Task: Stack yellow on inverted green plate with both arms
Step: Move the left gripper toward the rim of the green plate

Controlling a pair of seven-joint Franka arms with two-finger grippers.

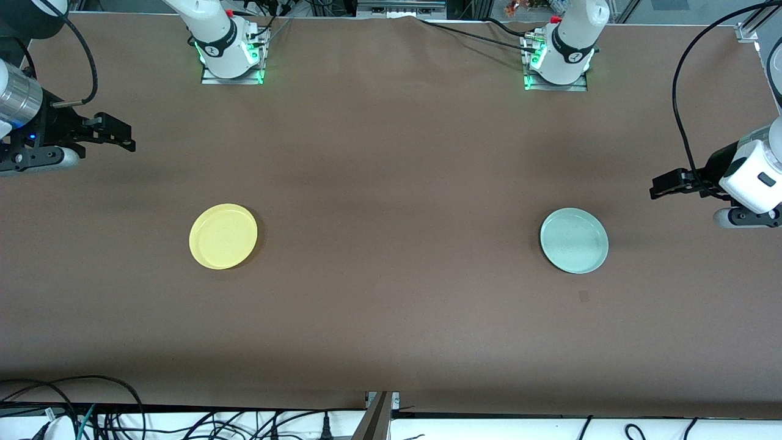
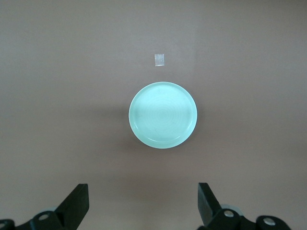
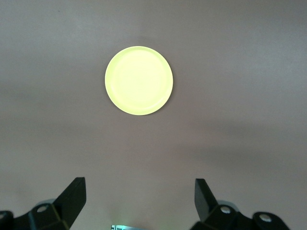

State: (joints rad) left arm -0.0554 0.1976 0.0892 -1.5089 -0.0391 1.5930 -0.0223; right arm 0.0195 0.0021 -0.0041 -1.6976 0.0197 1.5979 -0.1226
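Observation:
The yellow plate (image 1: 223, 236) lies flat on the brown table toward the right arm's end; it also shows in the right wrist view (image 3: 138, 80). The pale green plate (image 1: 574, 240) lies flat toward the left arm's end, far apart from the yellow one; in the left wrist view (image 2: 163, 115) faint concentric rings show on its upturned face. My right gripper (image 1: 125, 137) hangs open and empty in the air beyond the yellow plate's end of the table, its own view (image 3: 140, 184) showing the fingers wide apart. My left gripper (image 1: 658, 185) hangs open and empty past the green plate (image 2: 143, 189).
A small pale square mark (image 1: 583, 296) lies on the cloth a little nearer the front camera than the green plate; it also shows in the left wrist view (image 2: 159, 59). The arm bases (image 1: 231, 55) (image 1: 559, 61) stand at the table's back edge. Cables lie along the front edge.

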